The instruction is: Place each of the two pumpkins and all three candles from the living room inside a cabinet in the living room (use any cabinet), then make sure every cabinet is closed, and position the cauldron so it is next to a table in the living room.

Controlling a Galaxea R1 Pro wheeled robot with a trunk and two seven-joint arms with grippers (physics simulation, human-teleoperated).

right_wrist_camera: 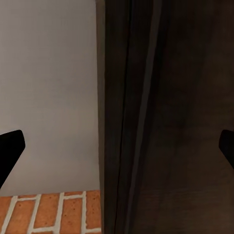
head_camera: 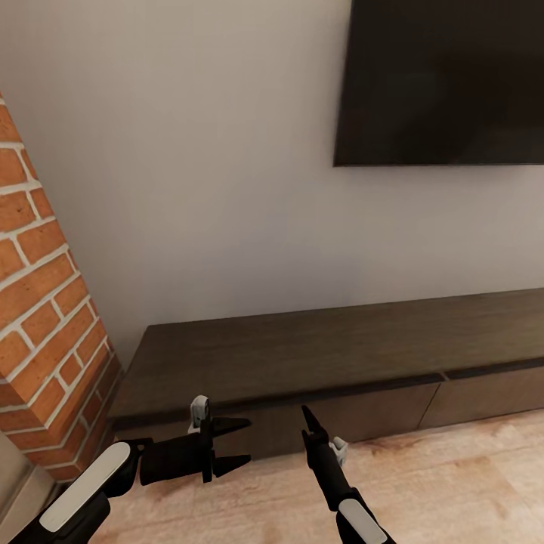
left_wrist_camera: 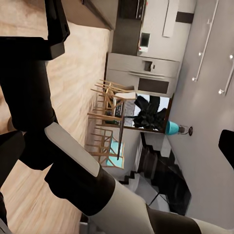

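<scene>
Nearest, both arms reach forward low over the wood floor (head_camera: 453, 483). The left gripper (head_camera: 240, 443) has its two fingers spread apart with nothing between them. The right gripper (head_camera: 307, 417) shows edge-on in the head view, but its wrist view has the fingertips at opposite edges, so it is wide and empty too. Just beyond them stands the cabinet (head_camera: 317, 355), its fronts shut and its top bare. A brick column (head_camera: 45, 317) rises at its left end, and a dark screen (head_camera: 446, 83) hangs on the wall (head_camera: 189, 166) behind.
</scene>
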